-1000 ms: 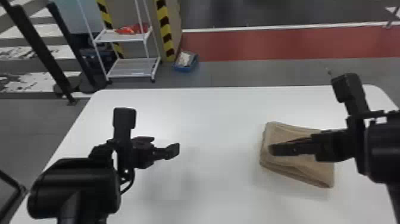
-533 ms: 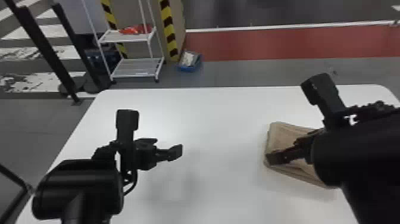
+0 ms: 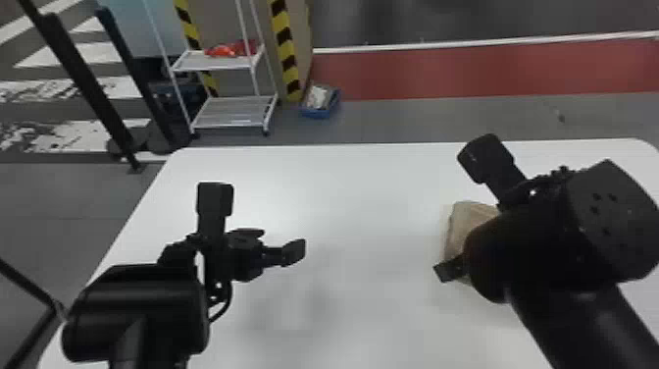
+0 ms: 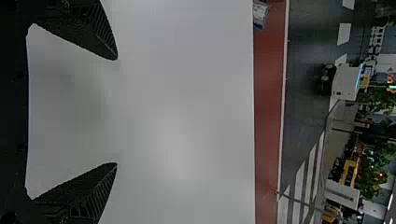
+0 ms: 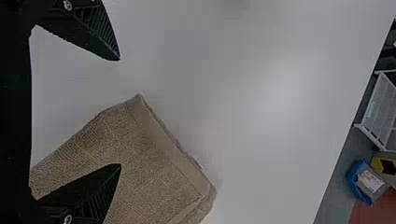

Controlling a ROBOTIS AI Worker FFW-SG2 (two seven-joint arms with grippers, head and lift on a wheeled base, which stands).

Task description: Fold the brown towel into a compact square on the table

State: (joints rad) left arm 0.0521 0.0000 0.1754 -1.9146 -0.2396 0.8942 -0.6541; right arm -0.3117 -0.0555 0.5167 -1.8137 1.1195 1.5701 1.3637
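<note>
The brown towel [image 3: 465,229] lies folded on the white table [image 3: 363,206], right of the middle, mostly hidden behind the right arm. My right gripper [image 3: 448,270] is over the towel's near-left part. In the right wrist view the right gripper [image 5: 120,112] stands open, one finger in front of the towel [image 5: 154,163] and the other over bare tabletop. Across the table on the left side, my left gripper [image 3: 274,240] is above the surface, away from the towel. Its own wrist view has the left gripper [image 4: 116,111] open with nothing between its fingers.
Beyond the table's far edge stand a white rack [image 3: 235,110] and a blue bin [image 3: 319,102] on the floor. Bare tabletop lies between the two arms. Black posts rise at the left, beyond the table.
The right arm has swung round, its forearm coming in further over the towel and hiding more of it. The left arm has kept its pose, and the towel looks unmoved.
</note>
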